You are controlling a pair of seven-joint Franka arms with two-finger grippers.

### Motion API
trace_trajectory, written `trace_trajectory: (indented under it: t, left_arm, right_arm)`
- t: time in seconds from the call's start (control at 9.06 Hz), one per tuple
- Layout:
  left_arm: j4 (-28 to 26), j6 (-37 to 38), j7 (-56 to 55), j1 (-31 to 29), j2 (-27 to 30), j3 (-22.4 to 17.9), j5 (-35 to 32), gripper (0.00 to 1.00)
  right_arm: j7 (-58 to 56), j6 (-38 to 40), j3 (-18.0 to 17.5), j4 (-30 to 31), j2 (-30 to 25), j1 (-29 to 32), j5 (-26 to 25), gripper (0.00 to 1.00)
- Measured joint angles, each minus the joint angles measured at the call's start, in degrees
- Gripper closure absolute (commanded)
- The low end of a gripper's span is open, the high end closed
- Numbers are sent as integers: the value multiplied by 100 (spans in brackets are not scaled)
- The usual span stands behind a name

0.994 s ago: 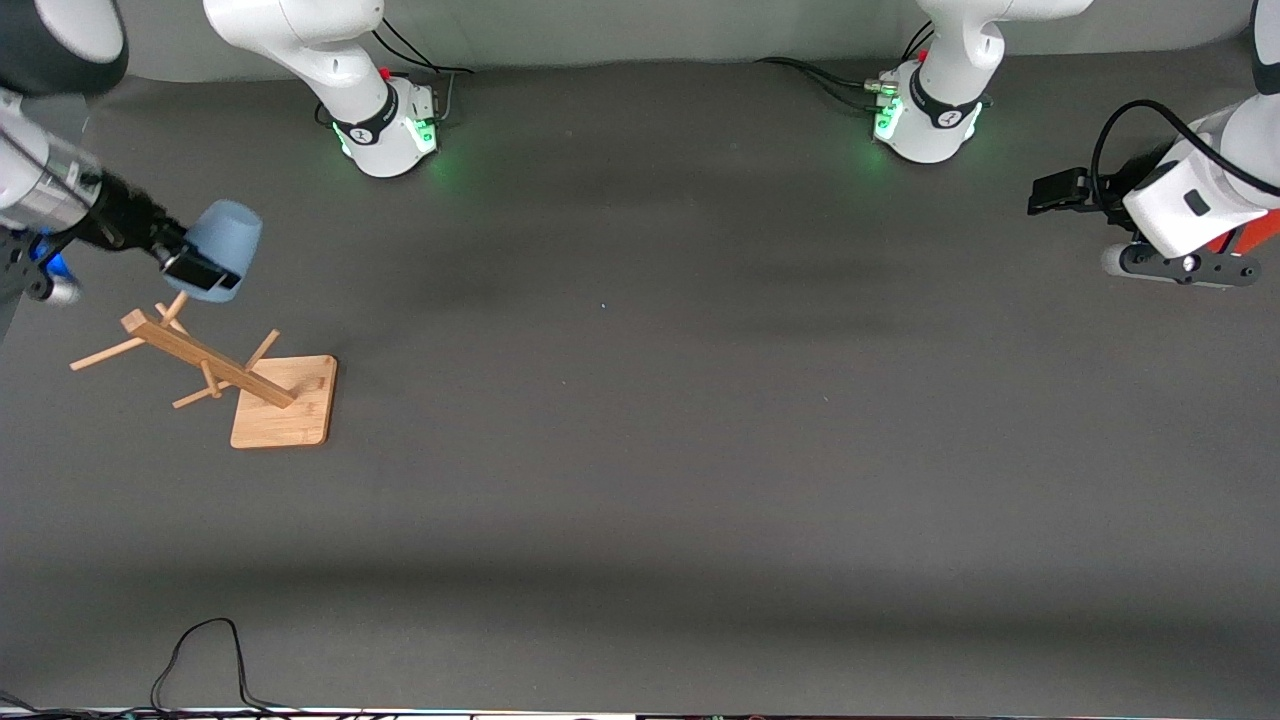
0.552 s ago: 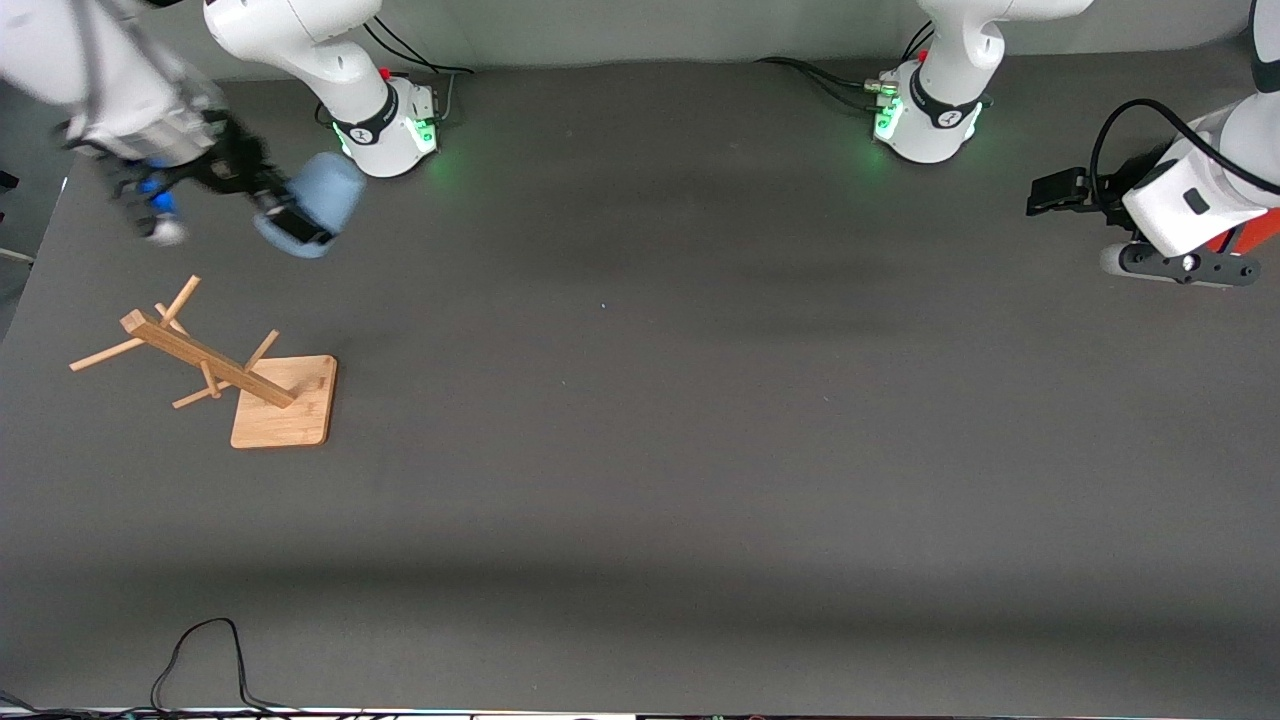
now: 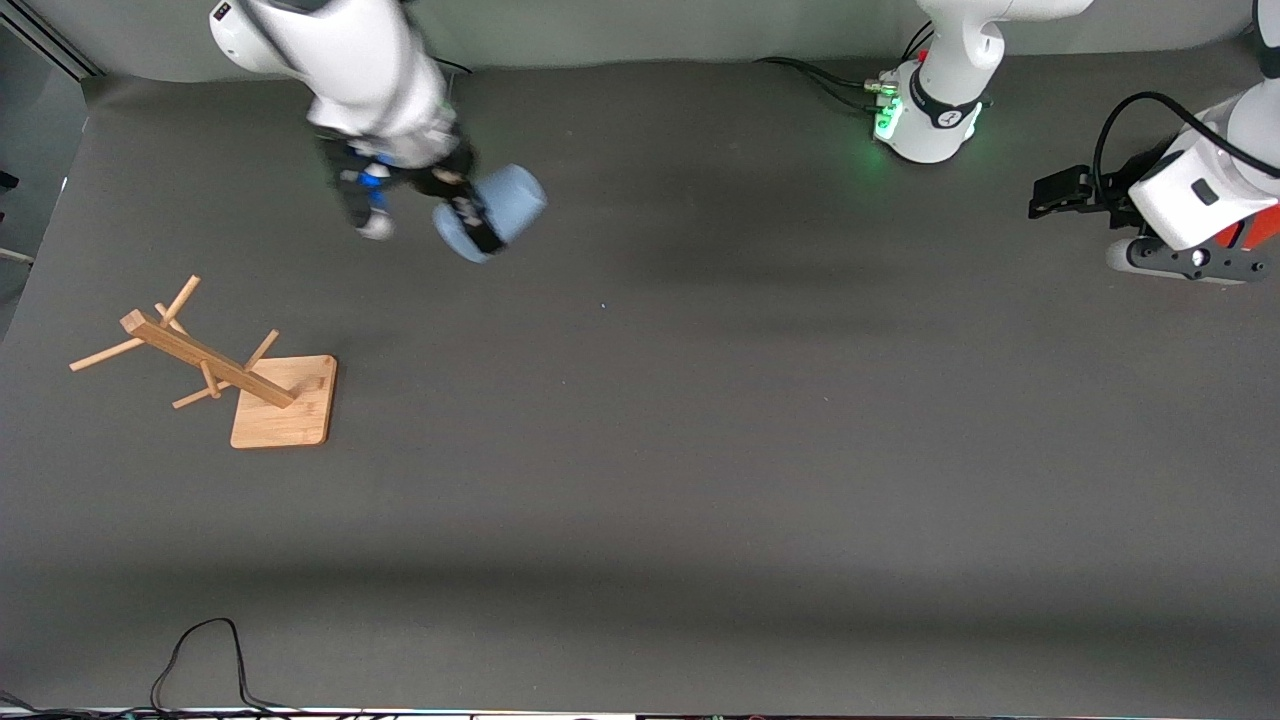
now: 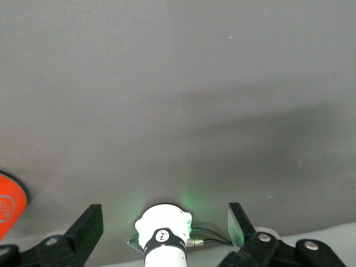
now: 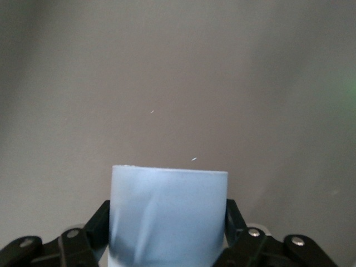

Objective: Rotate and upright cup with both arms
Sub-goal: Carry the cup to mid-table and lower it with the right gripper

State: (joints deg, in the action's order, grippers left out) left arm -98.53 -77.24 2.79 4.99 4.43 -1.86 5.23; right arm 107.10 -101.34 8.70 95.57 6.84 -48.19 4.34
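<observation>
The pale-blue cup hangs tilted on its side in the air, over the table close to the right arm's base. My right gripper is shut on it, one black finger on each side of its wall. In the right wrist view the cup fills the space between the fingers of the right gripper, one end pointing away from the camera. My left gripper waits over the left arm's end of the table. In the left wrist view the left gripper is open with nothing between its fingers.
A wooden peg rack on a square bamboo base stands at the right arm's end of the table. The left arm's green-lit base is at the table's edge. An orange part of the left arm shows by its wrist. A black cable loops at the near edge.
The right arm has swung the cup from above the wooden rack toward the table's middle, passing its own base. The left gripper has barely shifted and stays open.
</observation>
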Motion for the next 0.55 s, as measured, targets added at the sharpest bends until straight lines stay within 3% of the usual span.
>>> trace_trajectory:
  t: [0.33, 0.55]
  left_arm:
    - [-1, -99, -242, 1, 18, 8, 0, 0]
    - [4, -274, -436, 2, 50, 123, -1, 0]
  right_arm:
    - [1837, -268, 0, -1493, 1993, -744, -180, 48]
    - [2796, -366, 6, -2070, 2976, -1089, -447, 49]
